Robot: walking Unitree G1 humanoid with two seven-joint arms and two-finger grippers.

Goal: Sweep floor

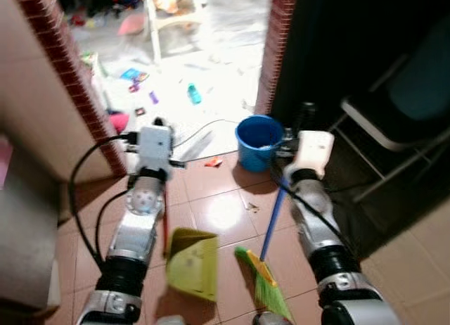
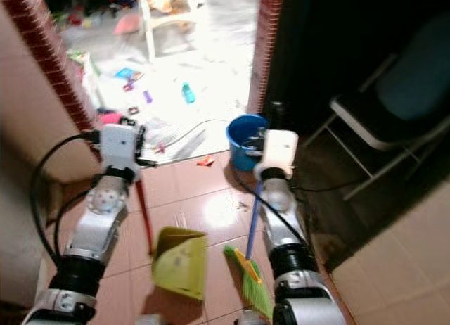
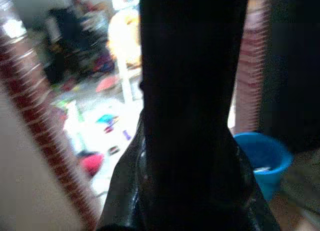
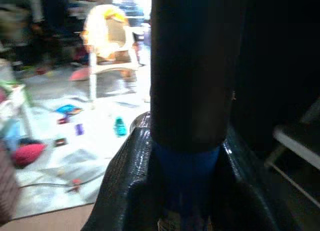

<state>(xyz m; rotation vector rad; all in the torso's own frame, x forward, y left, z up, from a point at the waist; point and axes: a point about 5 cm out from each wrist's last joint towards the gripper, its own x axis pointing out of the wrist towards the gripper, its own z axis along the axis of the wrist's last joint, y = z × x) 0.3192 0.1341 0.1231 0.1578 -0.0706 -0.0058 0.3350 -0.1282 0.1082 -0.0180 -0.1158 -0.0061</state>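
We take the blue bucket (image 1: 259,142) as landmark; it stands on the brown tile floor (image 1: 221,212) at a brick-edged doorway. Beyond the bucket a bright floor is littered with small items, among them a teal bottle (image 1: 194,93), and a white chair (image 1: 169,15) stands further off. A cable (image 1: 200,131) runs on the floor left of the bucket, an orange scrap (image 1: 213,162) lies just beside it, and a folding chair (image 1: 394,135) stands to its right in the dark.

Both arms reach forward. The right gripper (image 1: 301,121), beside the bucket, is clamped on the broom (image 1: 271,226); its green bristles (image 1: 267,286) rest on the tile nearer us. The left gripper (image 1: 156,124), left of the bucket, grips the red handle (image 2: 144,223) of the yellow-green dustpan (image 1: 191,263), which sits beside the bristles.
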